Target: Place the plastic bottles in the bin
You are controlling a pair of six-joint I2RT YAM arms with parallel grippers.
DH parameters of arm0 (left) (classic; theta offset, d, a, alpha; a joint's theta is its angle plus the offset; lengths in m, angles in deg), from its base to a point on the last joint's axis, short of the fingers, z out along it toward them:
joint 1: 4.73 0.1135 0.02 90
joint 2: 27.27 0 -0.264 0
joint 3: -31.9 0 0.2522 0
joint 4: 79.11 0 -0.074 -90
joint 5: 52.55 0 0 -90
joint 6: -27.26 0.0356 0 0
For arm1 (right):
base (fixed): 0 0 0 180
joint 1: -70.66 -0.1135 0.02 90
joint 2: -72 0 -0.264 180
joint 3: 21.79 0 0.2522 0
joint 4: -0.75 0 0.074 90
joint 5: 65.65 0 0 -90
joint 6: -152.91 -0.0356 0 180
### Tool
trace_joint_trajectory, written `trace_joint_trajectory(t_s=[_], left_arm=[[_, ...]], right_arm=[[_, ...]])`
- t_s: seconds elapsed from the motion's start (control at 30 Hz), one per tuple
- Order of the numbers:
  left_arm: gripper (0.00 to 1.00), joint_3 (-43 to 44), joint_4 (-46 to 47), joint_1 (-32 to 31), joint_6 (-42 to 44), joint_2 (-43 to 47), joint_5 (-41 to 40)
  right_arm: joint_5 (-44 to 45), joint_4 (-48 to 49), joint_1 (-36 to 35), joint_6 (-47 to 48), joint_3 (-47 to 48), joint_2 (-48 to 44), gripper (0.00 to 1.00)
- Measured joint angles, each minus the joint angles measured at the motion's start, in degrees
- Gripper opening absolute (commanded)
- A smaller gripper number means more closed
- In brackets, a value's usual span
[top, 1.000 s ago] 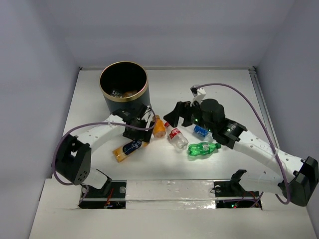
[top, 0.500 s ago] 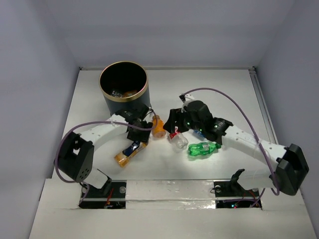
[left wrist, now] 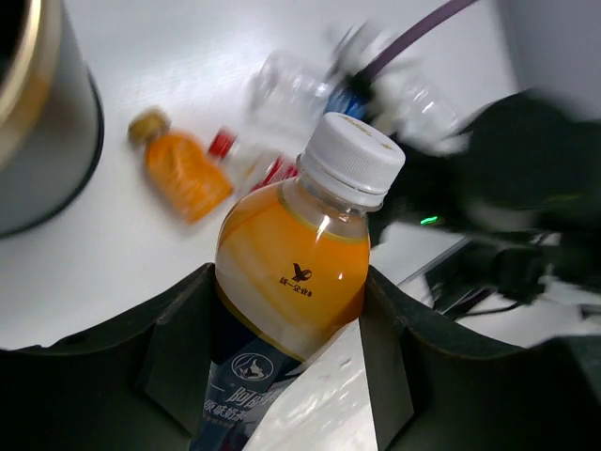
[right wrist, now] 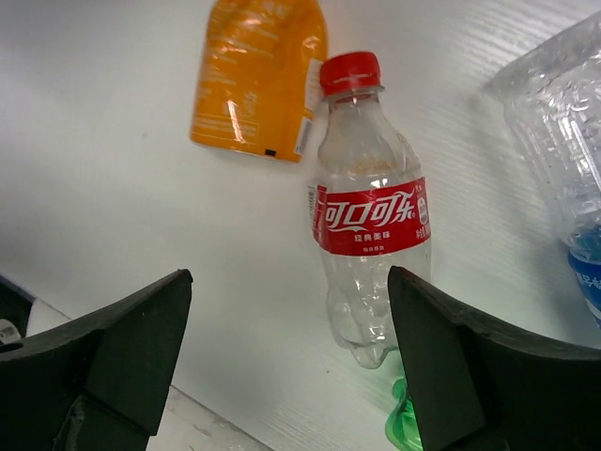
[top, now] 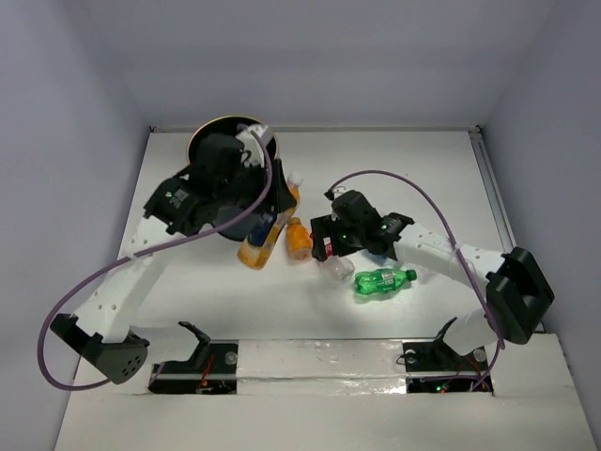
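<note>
Three grey walls around white table, bin rear-left.

light: bright, even, probably overhead | shadows: soft | left wrist: background blurred, glare on orange bottle | right wrist: sharp

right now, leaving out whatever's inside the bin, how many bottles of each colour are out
orange-filled: 2, the held orange bottle in the left gripper and the lying orange bottle
clear with red label: 1, the red-label bottle
clear with blue label: 1, the blue-label bottle
green: 1, the green bottle
total: 5
</note>
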Motion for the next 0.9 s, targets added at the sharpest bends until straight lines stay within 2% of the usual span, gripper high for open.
trace_joint_trajectory(t_s=[0.2, 0.3, 0.37, 0.57, 0.67, 0.77, 0.8, 0.9], left_arm=[[0.32, 26.14, -1.68, 1.03, -1.95, -6.19, -0.07], [0.32, 36.37, -1.27, 4.79, -2.45, -10.60, 0.20], [0.32, 40.19, -0.92, 8.39, -3.04, -12.85, -0.28], [0.34, 39.69, 3.41, 15.10, -5.25, -16.20, -4.37], [0.36, 38.60, 5.01, 18.10, -6.08, -17.38, -5.14], [0.39, 36.52, 7.41, 20.48, -6.23, -17.88, -7.06], [0.40, 35.69, 8.15, 21.11, -6.23, -17.90, -7.69], [0.42, 33.31, 10.56, 22.56, -6.19, -17.97, -9.49]], right_arm=[[1.18, -1.84, 2.19, 0.87, 0.37, 4.55, 0.89], [1.29, -2.23, 3.30, 1.70, 0.90, 6.93, 0.89], [1.33, -2.23, 3.50, 2.03, 1.14, 8.31, 0.89], [1.29, -2.03, 3.50, 2.62, 2.08, 12.26, 0.86], [1.09, -1.88, 3.50, 2.78, 2.12, 13.97, 0.81], [1.07, -1.88, 3.50, 2.73, 2.05, 14.56, 0.73], [1.07, -1.81, 3.50, 2.71, 2.05, 14.53, 0.63], [0.94, -0.76, 3.50, 2.27, 1.22, 13.79, 0.52]])
